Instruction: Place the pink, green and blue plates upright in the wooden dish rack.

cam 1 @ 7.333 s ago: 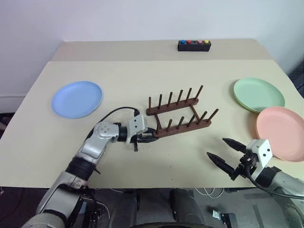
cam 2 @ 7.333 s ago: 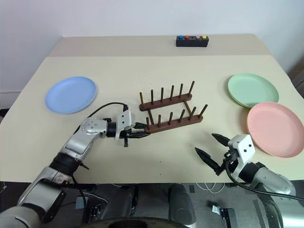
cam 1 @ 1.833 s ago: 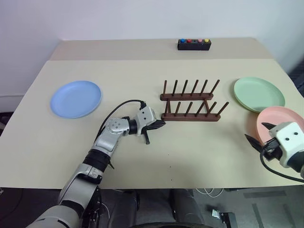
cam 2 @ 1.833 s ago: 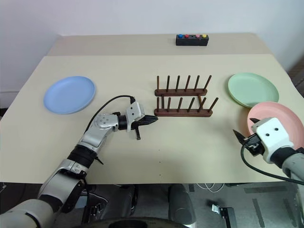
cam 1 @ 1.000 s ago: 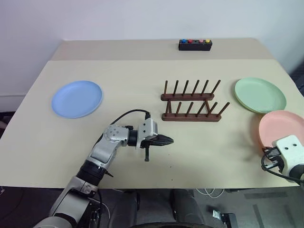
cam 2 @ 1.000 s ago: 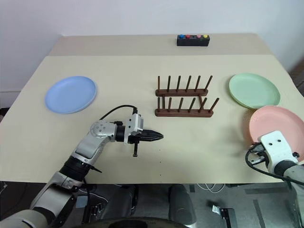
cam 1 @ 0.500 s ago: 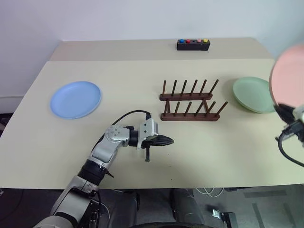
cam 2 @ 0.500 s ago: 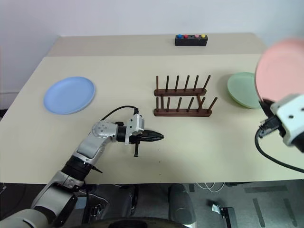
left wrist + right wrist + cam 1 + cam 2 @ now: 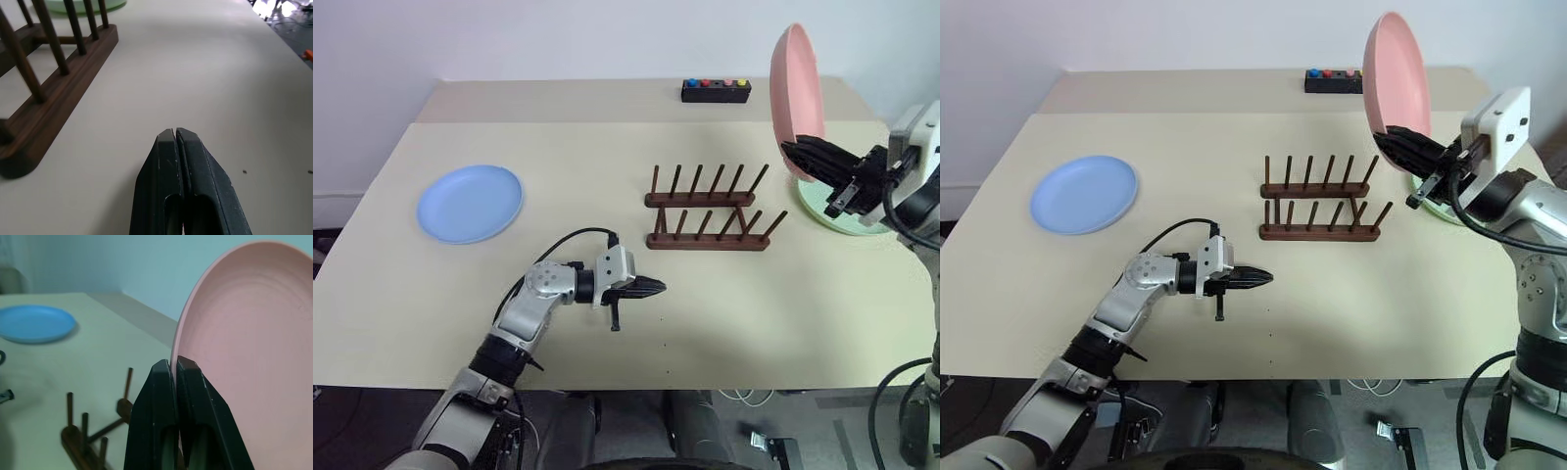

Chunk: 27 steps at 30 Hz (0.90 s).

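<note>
The pink plate (image 9: 798,88) hangs on edge in the air above and right of the wooden dish rack (image 9: 710,220). My right gripper (image 9: 786,147) is shut on its lower rim (image 9: 177,357). Behind that arm, the green plate (image 9: 852,223) lies flat on the table, partly hidden. At the far left lies the blue plate (image 9: 470,203), also flat. The rack holds nothing between its pegs. My left gripper (image 9: 658,287) is shut and holds nothing, low over the table in front of the rack's left end (image 9: 49,107).
A small black box with coloured buttons (image 9: 716,91) sits at the table's back edge behind the rack. The beige table (image 9: 754,304) is bare between the rack and its front edge.
My right gripper has lifted the pink plate off the table at the right, swung it up and to the left, and turned it on edge. The left gripper has shut and come away from the rack, which now stands straight.
</note>
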Each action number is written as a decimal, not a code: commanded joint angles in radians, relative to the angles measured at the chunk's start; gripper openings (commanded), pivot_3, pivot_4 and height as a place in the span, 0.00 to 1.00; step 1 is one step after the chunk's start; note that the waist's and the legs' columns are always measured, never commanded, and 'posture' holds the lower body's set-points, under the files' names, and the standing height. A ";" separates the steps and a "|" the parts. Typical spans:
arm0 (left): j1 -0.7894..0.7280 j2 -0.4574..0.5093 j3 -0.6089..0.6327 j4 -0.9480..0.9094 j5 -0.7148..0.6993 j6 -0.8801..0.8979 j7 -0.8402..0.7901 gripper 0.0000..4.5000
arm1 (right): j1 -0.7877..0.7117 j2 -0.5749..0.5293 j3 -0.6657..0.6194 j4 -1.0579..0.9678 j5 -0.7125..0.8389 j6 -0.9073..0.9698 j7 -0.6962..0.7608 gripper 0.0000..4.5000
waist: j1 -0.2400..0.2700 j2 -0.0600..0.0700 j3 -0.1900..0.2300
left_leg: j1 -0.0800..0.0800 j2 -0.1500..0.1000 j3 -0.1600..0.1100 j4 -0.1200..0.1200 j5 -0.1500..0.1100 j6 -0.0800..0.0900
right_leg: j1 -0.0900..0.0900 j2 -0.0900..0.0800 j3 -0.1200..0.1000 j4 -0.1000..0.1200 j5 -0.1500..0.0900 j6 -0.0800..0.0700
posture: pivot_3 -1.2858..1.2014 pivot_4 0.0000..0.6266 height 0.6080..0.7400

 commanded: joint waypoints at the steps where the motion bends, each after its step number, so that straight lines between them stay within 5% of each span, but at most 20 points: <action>1: 0.021 0.013 0.021 -0.070 -0.008 0.014 0.023 0.00 | -0.025 0.017 -0.048 -0.004 0.153 0.058 0.037 0.02 | -0.002 0.000 0.000 | 0.000 0.000 0.000 0.000 0.000 0.000 | 0.000 0.000 0.000 0.000 0.000 0.000 | 0.52 0.24 1.00; 10: 0.012 0.022 0.018 -0.084 -0.010 0.031 0.037 0.00 | 0.017 0.021 -0.088 0.025 0.338 0.159 0.063 0.02 | -0.001 0.000 0.000 | 0.000 0.000 0.000 0.000 0.000 0.000 | 0.000 0.000 0.000 0.000 0.000 0.000 | 0.52 0.24 1.00; 27: 0.000 0.026 0.013 -0.077 -0.005 0.028 0.035 0.00 | 0.007 0.042 -0.085 0.201 0.381 0.200 0.048 0.02 | -0.002 0.000 0.000 | 0.000 0.000 0.000 0.000 0.000 0.000 | -0.001 0.000 0.000 0.000 0.000 0.000 | 0.52 0.24 1.00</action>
